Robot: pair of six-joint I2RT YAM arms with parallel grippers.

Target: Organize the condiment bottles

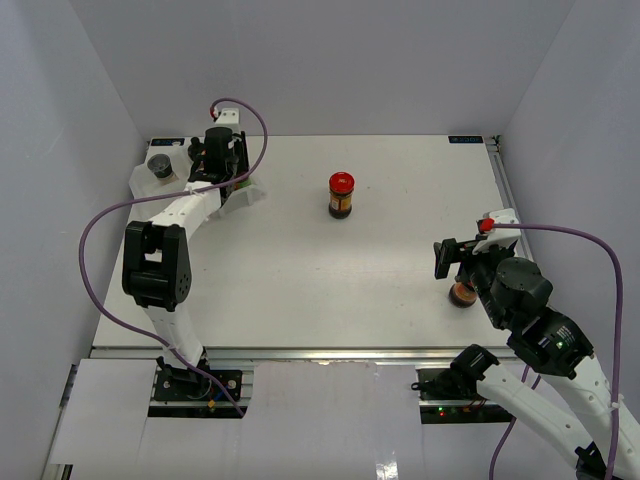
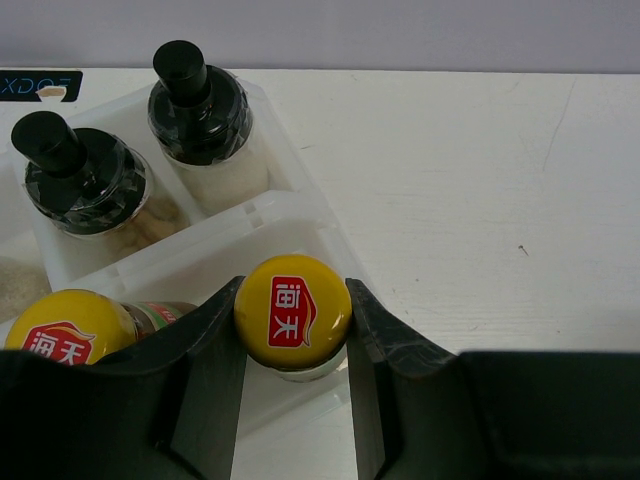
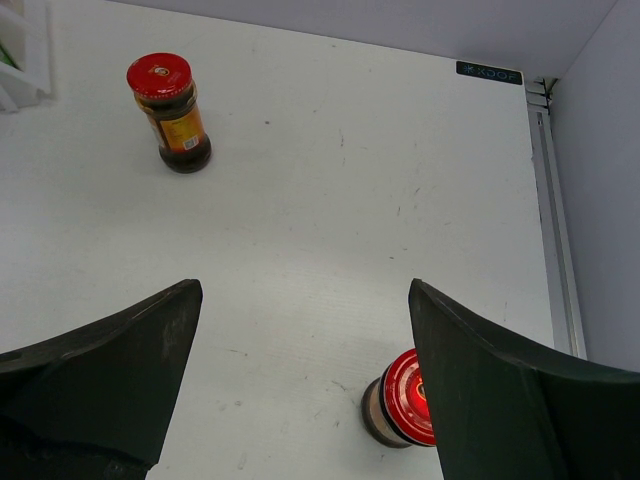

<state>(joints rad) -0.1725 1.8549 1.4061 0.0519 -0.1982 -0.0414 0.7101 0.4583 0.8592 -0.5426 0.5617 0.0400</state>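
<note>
1. From the top, we see the left gripper (image 1: 224,172) reaching down into the clear tray (image 1: 250,193) at the table's (image 1: 300,285) far left corner. A dark-lidded jar (image 1: 160,166) stands in the tray just left of it. We cannot judge the jaws from here. The far red-lidded jar (image 1: 341,194) stands upright near the middle of the table, well apart from both arms. The right gripper (image 1: 447,258) hangs at the right side, and the near red-lidded jar (image 1: 462,294) shows just under that arm.

2. In the left wrist view, both fingers (image 2: 215,335) press against the cap of the held yellow-capped bottle (image 2: 293,312), one on each side. It stands in the tray's near compartment. The second yellow-capped bottle (image 2: 65,328) is just beside it on the left. Two black-capped shakers (image 2: 198,100) stand side by side in the compartment beyond.

3. In the right wrist view, the right gripper's fingers (image 3: 130,370) are spread wide with nothing between them. The near red-lidded jar sits low, partly hidden behind the right-hand finger. The far red-lidded jar stands well away at upper left.
</note>
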